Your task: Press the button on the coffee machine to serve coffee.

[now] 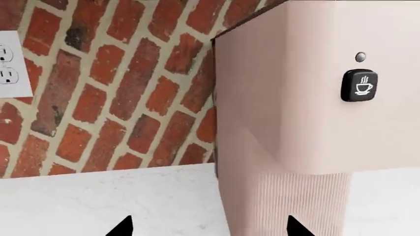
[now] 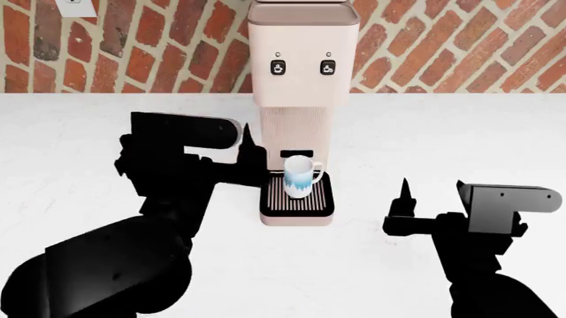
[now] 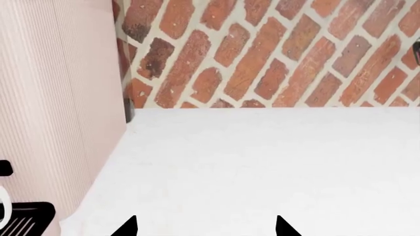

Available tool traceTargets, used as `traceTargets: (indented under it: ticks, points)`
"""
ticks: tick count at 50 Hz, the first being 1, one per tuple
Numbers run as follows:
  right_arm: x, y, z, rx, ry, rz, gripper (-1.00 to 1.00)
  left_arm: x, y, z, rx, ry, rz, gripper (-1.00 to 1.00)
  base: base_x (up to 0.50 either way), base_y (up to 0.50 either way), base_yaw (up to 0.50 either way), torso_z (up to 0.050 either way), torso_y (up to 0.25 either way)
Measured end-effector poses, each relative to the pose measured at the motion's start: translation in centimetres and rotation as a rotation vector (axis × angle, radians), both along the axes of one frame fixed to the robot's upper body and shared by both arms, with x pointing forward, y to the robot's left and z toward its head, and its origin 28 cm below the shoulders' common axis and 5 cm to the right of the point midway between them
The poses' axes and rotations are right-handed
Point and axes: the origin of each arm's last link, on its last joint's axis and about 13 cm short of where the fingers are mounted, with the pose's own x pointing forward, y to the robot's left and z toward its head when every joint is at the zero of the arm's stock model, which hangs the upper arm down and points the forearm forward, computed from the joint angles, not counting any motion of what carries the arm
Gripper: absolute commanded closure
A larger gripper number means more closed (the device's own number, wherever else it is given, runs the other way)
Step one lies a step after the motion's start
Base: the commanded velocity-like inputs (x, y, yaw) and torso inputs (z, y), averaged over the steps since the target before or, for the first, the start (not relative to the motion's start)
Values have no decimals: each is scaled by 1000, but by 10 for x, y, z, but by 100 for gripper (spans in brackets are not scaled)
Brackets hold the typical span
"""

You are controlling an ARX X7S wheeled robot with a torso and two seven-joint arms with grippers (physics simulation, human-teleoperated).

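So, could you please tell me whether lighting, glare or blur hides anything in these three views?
Head view: even light, sharp, but both black arms render as flat silhouettes. Left wrist view: the coffee machine and its button are crisp, no glare. Right wrist view: the white counter is nearly featureless, shadows faint.

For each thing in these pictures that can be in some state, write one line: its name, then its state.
Coffee machine: upright against the brick wall, neither button touched.
Mug: upright on the drip tray, under the spout.
Left gripper: open, holding nothing, pointed at the machine's ribbed column.
Right gripper: open, holding nothing, over the bare counter beside the machine.
Wall outlet: nothing plugged in.
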Motion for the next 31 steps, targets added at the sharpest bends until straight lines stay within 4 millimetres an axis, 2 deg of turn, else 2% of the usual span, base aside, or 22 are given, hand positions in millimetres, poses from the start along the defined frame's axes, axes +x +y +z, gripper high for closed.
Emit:
traceTargets:
  ticks: [13,31]
  points:
    - [-2,-1,-3,7,-3,0,-100,25,26,-41,-13,43,64,-100,0,0,0,0,0]
    - [1,0,-6,-2,16,29,-100,40,47,-81,26,103,125,-100,0,0,0,0,0]
